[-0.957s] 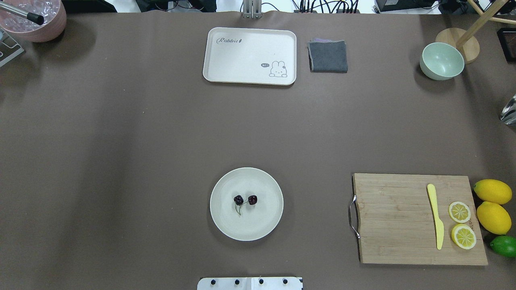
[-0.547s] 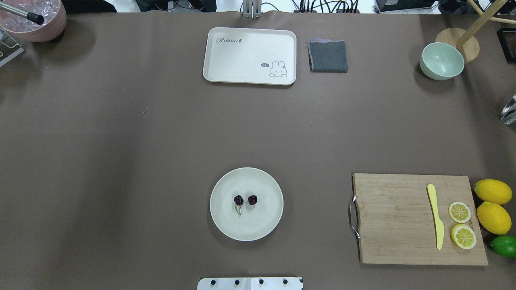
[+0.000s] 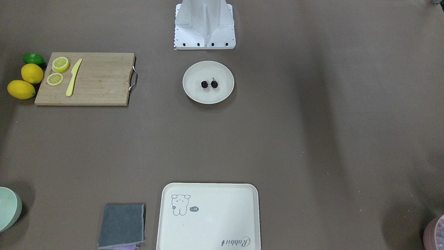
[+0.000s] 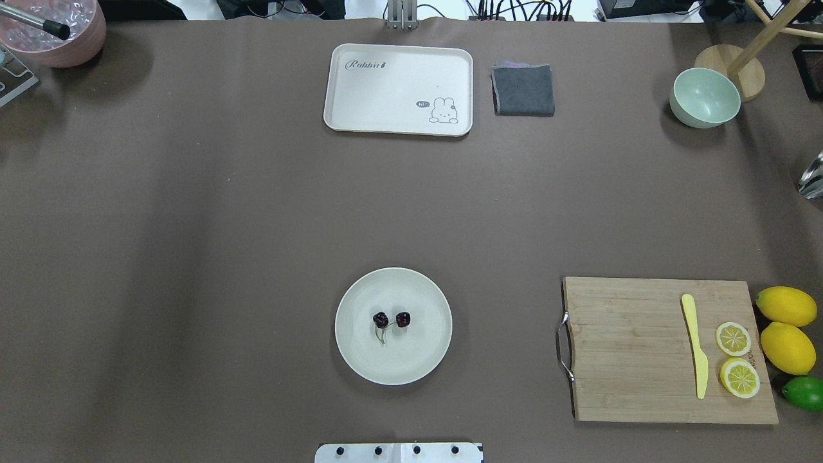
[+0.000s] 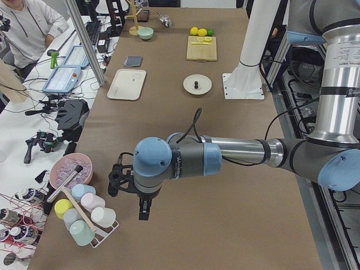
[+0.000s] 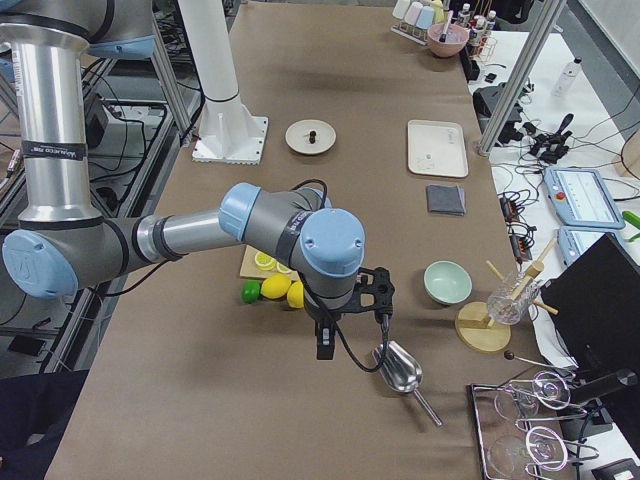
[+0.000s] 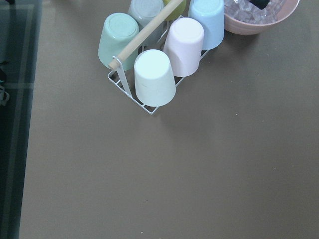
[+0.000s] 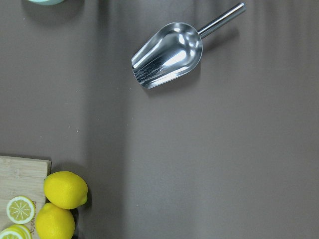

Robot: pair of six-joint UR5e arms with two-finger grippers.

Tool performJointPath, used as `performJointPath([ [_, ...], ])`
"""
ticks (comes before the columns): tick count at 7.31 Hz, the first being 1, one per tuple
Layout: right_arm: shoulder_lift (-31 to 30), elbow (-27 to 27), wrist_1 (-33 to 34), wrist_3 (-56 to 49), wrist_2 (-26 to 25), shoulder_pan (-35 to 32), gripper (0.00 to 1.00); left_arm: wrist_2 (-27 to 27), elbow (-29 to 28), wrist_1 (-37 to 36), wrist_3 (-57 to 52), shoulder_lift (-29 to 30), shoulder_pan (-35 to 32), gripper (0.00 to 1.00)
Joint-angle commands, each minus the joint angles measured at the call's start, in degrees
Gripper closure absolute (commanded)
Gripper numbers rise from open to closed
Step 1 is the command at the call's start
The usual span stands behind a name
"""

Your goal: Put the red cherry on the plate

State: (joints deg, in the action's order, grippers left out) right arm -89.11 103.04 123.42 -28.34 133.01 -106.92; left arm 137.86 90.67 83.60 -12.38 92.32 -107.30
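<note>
- The brown table (image 4: 193,225) fills my overhead view, with the robot's base at its near edge.
- The left arm (image 5: 236,152) reaches out high over the table's left end, above a wire rack of upturned cups (image 7: 154,74) that sits just beside a pink bowl of ice (image 7: 259,17).
- The right arm (image 6: 190,232) hangs over the right end, near a metal scoop (image 8: 169,54).
- The wooden cutting board (image 4: 630,347) lies to the right of the plate, carrying a yellow knife (image 4: 696,347) and two lemon slices (image 4: 733,339).
- The cream tray (image 4: 392,83) sits at the far side with a grey cloth (image 4: 523,90) just beside it.
- The plate (image 4: 411,360) rests in front of the base, well apart from both arms.
- The left gripper (image 5: 144,209) and right gripper (image 6: 324,343) show only in the side views, so I cannot tell how their jaws stand.
- The red cherry (image 4: 380,319) lies on the plate near its middle, both fruits touching the plate's surface.
</note>
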Motion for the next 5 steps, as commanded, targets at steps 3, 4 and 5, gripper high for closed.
performJointPath([
  [3,-0.4,-5.6,-6.1,4.2,0.1,5.2,0.00,-0.4,-6.2,0.4,-0.2,1.4,5.9,0.02],
  [4,-0.5,-7.5,-8.3,5.3,0.1,6.4,0.00,-0.4,-8.1,0.9,-0.3,1.6,6.1,0.02],
  [5,-0.5,-8.8,-10.0,7.1,0.1,7.8,0.00,-0.5,-8.9,2.1,-0.5,0.8,6.0,0.02],
])
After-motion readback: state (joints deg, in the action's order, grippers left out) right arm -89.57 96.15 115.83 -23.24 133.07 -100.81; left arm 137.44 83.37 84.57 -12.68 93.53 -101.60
